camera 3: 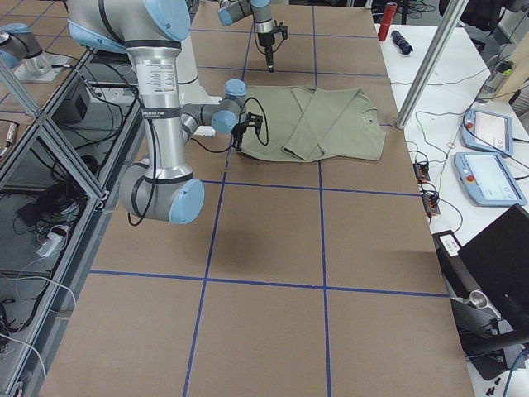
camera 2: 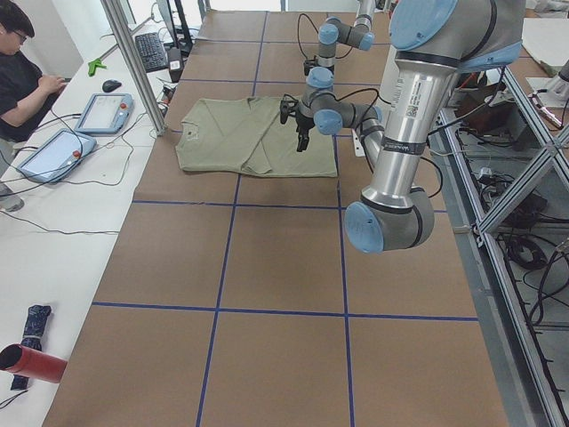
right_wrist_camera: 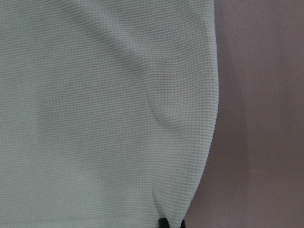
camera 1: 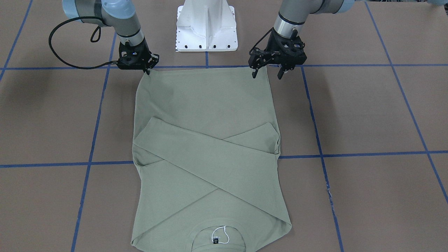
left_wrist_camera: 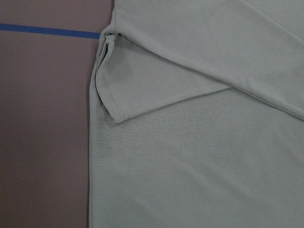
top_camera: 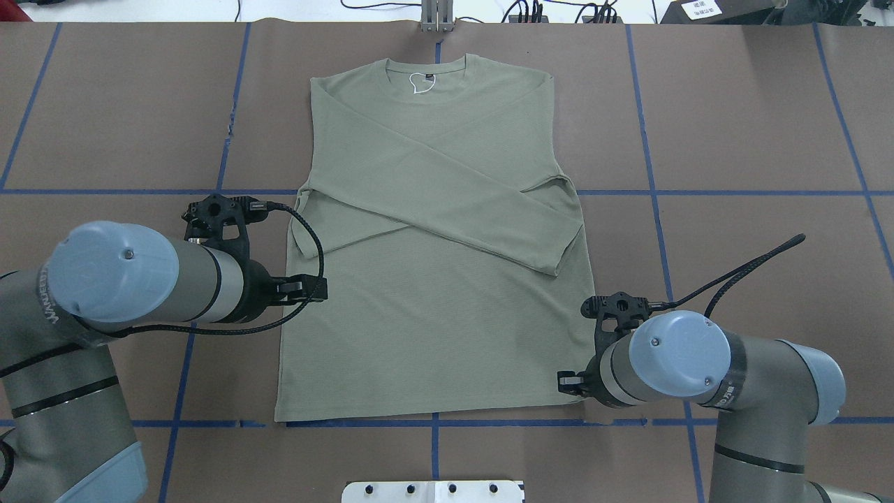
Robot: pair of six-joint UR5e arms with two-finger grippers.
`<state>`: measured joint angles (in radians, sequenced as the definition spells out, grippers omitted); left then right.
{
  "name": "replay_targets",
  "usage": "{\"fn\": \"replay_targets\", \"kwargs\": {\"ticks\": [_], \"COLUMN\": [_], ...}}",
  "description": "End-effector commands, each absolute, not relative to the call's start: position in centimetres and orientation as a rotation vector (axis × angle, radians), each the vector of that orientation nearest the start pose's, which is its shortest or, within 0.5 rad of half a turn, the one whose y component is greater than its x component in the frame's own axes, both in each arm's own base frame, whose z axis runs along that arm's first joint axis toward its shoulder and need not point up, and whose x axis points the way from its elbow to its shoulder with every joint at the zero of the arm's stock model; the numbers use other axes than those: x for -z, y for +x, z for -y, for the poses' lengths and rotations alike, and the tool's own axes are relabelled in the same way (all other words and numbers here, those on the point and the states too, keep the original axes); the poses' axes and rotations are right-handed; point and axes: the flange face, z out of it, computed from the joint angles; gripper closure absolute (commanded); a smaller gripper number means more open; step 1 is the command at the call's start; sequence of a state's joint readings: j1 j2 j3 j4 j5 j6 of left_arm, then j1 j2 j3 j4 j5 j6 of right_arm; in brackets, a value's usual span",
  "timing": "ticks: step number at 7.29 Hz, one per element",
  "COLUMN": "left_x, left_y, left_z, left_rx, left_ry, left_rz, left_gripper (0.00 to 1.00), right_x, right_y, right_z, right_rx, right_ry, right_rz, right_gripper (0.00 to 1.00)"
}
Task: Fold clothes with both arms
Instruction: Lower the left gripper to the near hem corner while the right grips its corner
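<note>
While my right jaws clench one hem corner of the shirt (camera 1: pixel 210 105), left jaws hang released above the other; shirt flat on worktop (camera 1: pixel 367 115) beyond both. Risk, I judge: one-sided lift skews fold, spills crossed sleeves (camera 1: pixel 210 154).

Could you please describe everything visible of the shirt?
The shirt is pale sage-green knit, long-sleeved, lying flat on the table, sleeves crossed over its body, collar away from the robot, with a white-looped black neck tag. The right pincer seems to pinch one hem corner; the open left pincer hangs above its other side.
</note>
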<state>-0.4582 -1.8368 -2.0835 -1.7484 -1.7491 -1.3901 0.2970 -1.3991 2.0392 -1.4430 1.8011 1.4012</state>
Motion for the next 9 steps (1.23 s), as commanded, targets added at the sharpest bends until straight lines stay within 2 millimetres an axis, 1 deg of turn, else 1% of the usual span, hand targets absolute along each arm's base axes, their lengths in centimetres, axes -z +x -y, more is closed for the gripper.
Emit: {"fn": "replay_targets", "kwargs": {"ticks": [1,2,3,4,5,7,9], "left_x": [-30.2,-30.4,-31.1,-31.7,-33.2,-35.0,-34.8], "left_y": [46.0,47.0,47.8,48.5,49.4,50.4,50.4], "left_z": [28.0,26.2,24.9,24.3,24.5,24.5,24.4], "left_rx": [0.233,0.232,0.239,0.244,0.252,0.252,0.251], "left_ry": [0.007,-0.026,-0.033,-0.013,-0.007,-0.006,-0.004], "left_rz": [-0.955,-0.946,-0.923,-0.899,-0.865,-0.826,-0.828], "left_gripper": [0.01,0.01,0.02,0.03,0.04,0.08,0.13], "right_x": [-33.4,-33.3,-32.7,-32.5,-32.4,-32.2,-32.2], "right_y": [-46.5,-46.4,-46.1,-45.9,-45.9,-45.9,-45.8], "right_z": [25.9,25.9,25.8,25.8,25.9,26.0,26.1], "right_rx": [-0.034,-0.036,-0.032,-0.032,-0.033,-0.035,-0.037], "right_ry": [-0.033,-0.03,-0.027,-0.026,-0.025,-0.024,-0.024], "right_rz": [0.822,0.826,0.838,0.844,0.846,0.847,0.849], "right_gripper": [1.0,1.0,1.0,1.0,1.0,1.0,1.0]}}
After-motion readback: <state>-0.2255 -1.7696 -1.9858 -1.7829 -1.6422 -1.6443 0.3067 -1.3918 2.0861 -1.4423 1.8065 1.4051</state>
